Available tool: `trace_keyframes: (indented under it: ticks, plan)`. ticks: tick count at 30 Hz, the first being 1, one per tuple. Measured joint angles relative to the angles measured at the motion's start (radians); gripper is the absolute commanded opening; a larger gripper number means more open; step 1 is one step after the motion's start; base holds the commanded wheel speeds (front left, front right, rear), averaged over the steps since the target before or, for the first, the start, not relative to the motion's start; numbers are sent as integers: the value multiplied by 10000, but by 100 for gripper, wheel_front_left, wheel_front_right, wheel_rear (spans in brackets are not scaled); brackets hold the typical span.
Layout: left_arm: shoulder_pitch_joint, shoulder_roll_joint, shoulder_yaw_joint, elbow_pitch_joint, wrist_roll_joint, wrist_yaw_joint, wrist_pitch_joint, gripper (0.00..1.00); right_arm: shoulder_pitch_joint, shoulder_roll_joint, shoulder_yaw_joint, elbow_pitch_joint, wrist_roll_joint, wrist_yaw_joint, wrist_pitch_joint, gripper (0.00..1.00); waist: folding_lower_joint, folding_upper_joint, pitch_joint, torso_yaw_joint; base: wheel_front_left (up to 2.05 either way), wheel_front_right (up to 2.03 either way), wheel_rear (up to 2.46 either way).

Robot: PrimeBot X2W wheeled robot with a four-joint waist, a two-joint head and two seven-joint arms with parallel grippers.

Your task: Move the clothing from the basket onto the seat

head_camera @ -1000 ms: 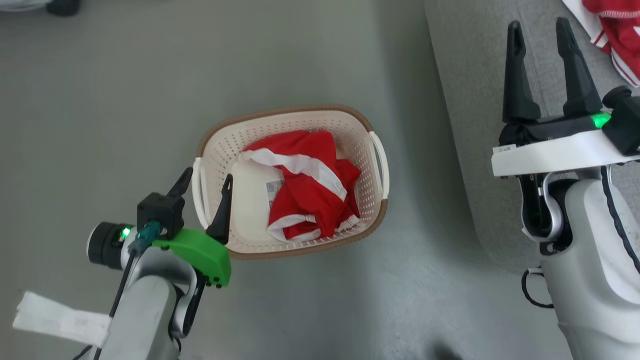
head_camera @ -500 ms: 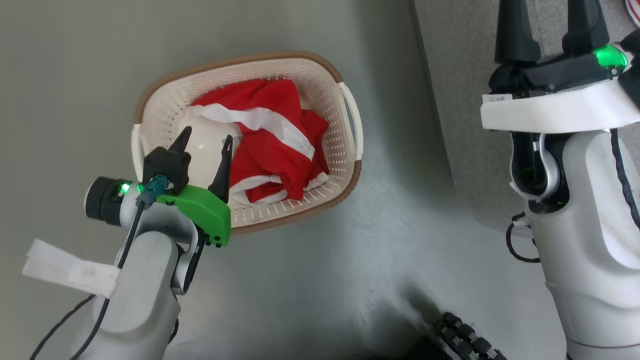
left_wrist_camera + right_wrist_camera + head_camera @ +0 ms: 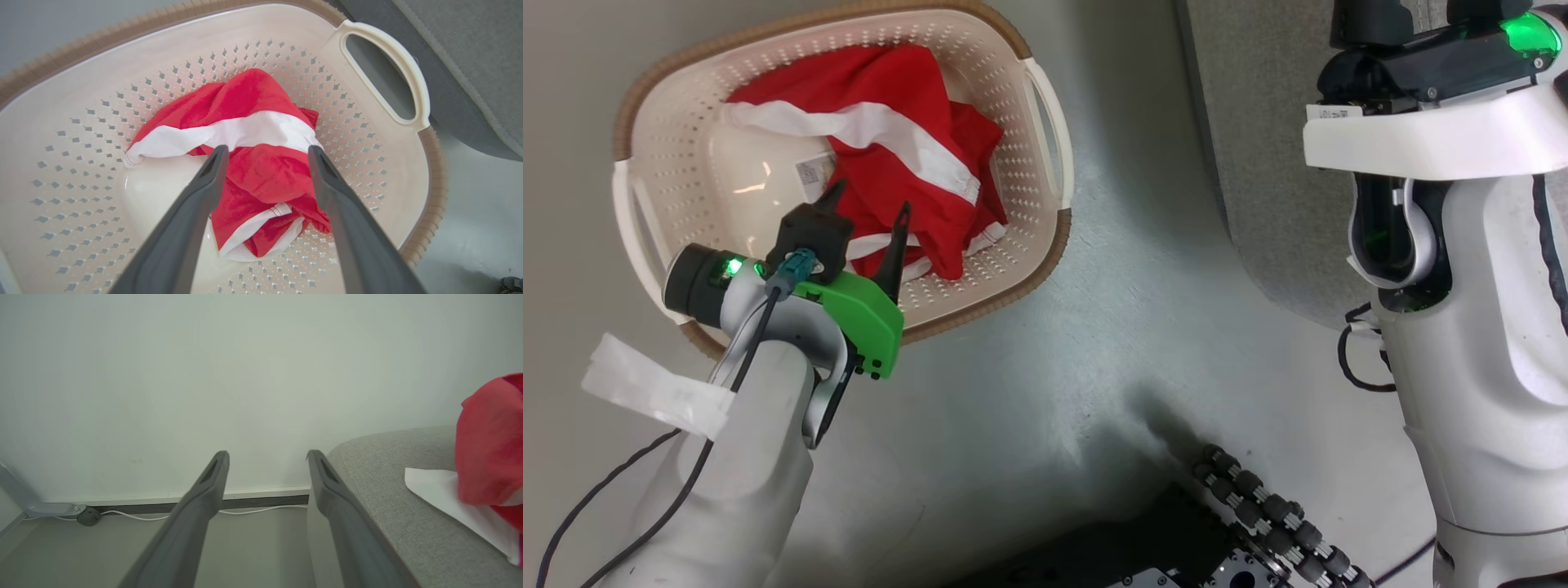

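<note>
left pincer [image 3: 268, 149] is hanging spread wide over the clothing [image 3: 261, 175] heaped in the basket [image 3: 122, 53], so it's needing a straight plunge onto the thick red fold, clear of the wall; right pincer [image 3: 267, 454] is idling, also wide, by the seat [image 3: 380, 490].

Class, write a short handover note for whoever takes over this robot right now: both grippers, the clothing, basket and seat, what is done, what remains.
Left gripper: open, empty, fingers pointing down at the clothing in the basket.
Right gripper: open, empty, at the edge of the seat.
The basket stands on the floor beside the seat.
Done: one red and white garment lies on the seat.
Left: grip the clothing in the basket and carry it to the seat.
</note>
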Motion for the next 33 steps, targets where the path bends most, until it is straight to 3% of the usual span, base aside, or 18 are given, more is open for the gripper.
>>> trace_keyframes:
  ticks: [10,33]
  plan:
    - [-477,10,-40,598,81,-238,23,100,-429,59,282,190,151,0,-84,100,-1,0,545,-517,0,0,0]
    - [-1423,159,-125,1919,320,-253,360,100,-807,107,499,184,301,-8,-86,100,-2,0,1175,-1151,0,0,0]
